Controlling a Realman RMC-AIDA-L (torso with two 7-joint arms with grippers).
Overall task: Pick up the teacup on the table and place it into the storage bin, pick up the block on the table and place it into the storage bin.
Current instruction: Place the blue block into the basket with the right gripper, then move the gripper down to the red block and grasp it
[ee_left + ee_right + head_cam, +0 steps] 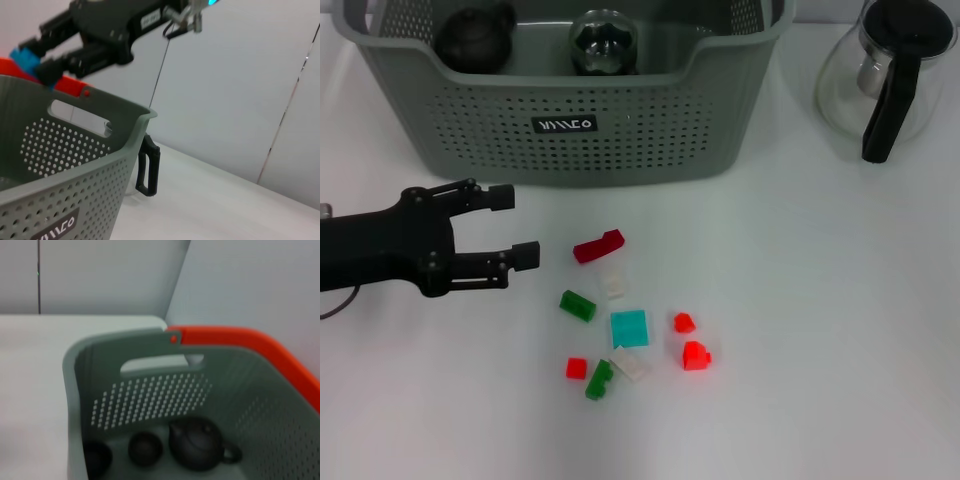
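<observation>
Small blocks lie scattered on the white table (800, 300) at the near edge of the head view: a green block (599, 379) and a tiny red cube (576, 368) closest, then a white piece (629, 363), a bright red block (696, 355) and a smaller red bit (684, 322), a teal square (629, 328), a second green block (577, 305), another white piece (613, 281), and a dark red block (598, 246) farthest out.

The left gripper (513, 227) hangs well above the table, its black fingers spread apart with nothing between them. The dark red block sits below and beyond its fingertips, not touching; the rest of the blocks lie off to the side of the open jaws, nearer the camera. The bin (620, 140) stands just beyond the gripper, its perforated front wall and white logo facing the robot. Inside it rest a dark teapot (472, 38) and a dark rounded piece with a shiny top (603, 42); the right wrist view shows the teapot (199, 444) with two dark cups (145, 449) beside it on the bin floor. A glass pot (885, 75) with a black handle stands well away from the gripper, past the bin's far corner.

The left wrist view shows the right gripper (45, 62) raised above the bin rim (125, 107), pinching a blue block (24, 57).
</observation>
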